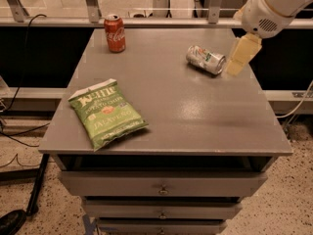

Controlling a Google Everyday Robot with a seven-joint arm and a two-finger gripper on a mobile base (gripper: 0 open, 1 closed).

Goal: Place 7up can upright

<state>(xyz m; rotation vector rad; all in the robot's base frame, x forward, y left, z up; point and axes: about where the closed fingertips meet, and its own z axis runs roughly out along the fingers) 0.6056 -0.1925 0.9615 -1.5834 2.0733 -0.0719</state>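
The 7up can (205,59) lies on its side on the far right part of the table (195,126), its length running roughly left to right. The gripper (236,63) hangs just beside the can's right end, well above the table's right side. It has hold of nothing that I can see, and whether it is open or closed I cannot tell (from here it reads as one pale slab).

The main risk, in my judgement, is rolling. A round can on a smooth top will move at the slightest off-centre nudge, and the far edge is not a long way off (a roll that way could take it over). A hold taken too near one end could also let the can pivot or slip out while it is being tipped up. If it is let go while leaning, it would likely topple again. The red cola can (115,32) at the far left and the green chip bag (107,112) at the near left are well apart from all this, so I expect no trouble from them.

The arm (274,6) is cut off by the top and right borders. Whether the gripper touches the can cannot be told. Which end of the can is its top is hard to make out.
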